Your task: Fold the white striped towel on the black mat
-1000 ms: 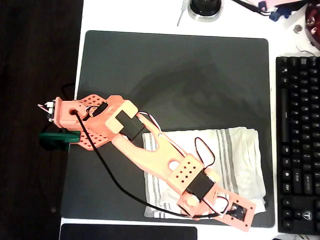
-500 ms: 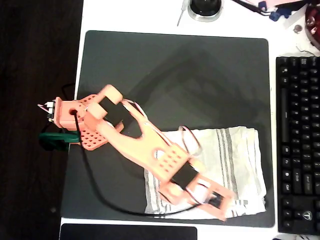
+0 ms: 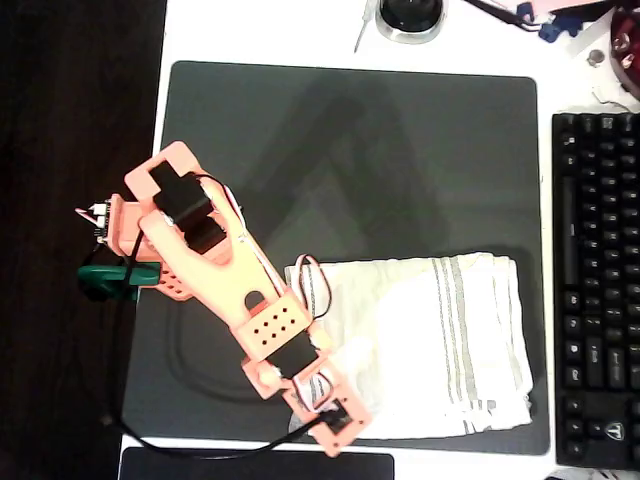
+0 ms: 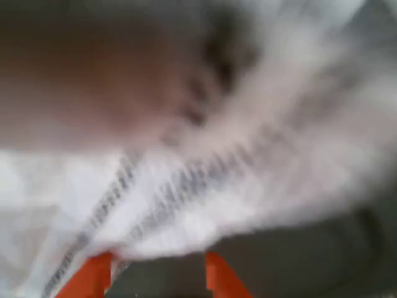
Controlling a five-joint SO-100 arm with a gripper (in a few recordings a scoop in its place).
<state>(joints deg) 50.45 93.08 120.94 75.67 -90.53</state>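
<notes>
Seen from overhead, the towel (image 3: 440,345) is lying folded on the lower right part of the black mat (image 3: 350,150), beside a keyboard (image 3: 597,290). The orange pincer (image 3: 335,425) is hovering over the towel's lower left corner. In the blurred wrist view its fingertips (image 4: 96,273) are standing apart just before the cloth's striped edge, gripping nothing.

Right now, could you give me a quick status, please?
Gripper open at towel's near-left corner. White striped towel lying on black mat, wrinkled. Nothing in the way.

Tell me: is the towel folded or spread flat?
Folded: the white striped towel lies doubled and wrinkled on the black mat.
</notes>
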